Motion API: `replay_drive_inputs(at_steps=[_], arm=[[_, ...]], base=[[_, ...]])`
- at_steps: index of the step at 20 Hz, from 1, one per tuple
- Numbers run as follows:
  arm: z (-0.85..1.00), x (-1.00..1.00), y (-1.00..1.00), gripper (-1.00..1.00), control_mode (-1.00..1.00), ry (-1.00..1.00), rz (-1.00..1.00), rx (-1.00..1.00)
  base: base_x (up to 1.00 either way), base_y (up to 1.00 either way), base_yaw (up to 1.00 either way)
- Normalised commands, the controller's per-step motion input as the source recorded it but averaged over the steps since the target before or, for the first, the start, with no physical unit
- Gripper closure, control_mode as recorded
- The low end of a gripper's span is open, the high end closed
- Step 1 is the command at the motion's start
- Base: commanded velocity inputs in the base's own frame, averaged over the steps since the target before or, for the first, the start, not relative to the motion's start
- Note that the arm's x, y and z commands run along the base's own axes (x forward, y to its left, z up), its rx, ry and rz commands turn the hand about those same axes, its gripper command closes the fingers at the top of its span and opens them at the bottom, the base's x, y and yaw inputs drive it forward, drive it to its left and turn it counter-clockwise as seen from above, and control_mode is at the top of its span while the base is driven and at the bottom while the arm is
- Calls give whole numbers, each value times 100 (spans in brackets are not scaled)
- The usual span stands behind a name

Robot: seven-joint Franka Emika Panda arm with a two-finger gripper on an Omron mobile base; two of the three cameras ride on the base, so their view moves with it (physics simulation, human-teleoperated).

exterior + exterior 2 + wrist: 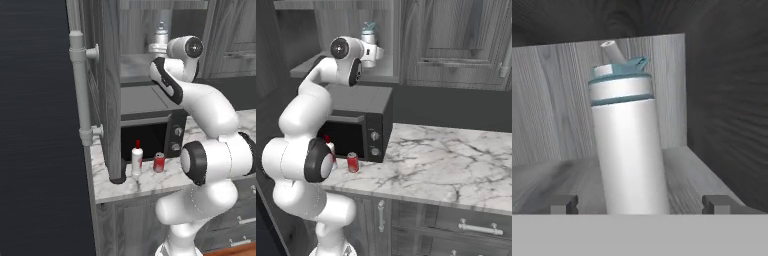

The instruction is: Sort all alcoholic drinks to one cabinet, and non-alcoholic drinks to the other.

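The pale-grey bottle stands upright on the wooden shelf of the open upper cabinet, near its right wall. It is a tall, slim cylinder with a grey band under a light-blue cap that has a flip spout; no writing or label can be read on it. The gripper sits just in front of it, its two fingertips spread wide on either side of the bottle's base and apart from it, so nothing is clamped.

Below, on the marble counter, the small white bottle with a red cap and red label stands beside the red can, both just in front of the black microwave. The print on both is too small to read. The cabinet door hangs open to the left of them.
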Motion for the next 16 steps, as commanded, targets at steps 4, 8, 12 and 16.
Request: replay_drive_inputs(at_steps=[4,8,12,16], arm=[[0,-67,-7,-100,-100,-3,0,0],[0,-69,-1,-100,-100,0,0,0],[0,-61,0,-100,-100,1,0,0],[0,-52,0,-100,-100,7,1,0]], base=[[0,0,0],[0,0,0],[0,0,0],[0,0,0]])
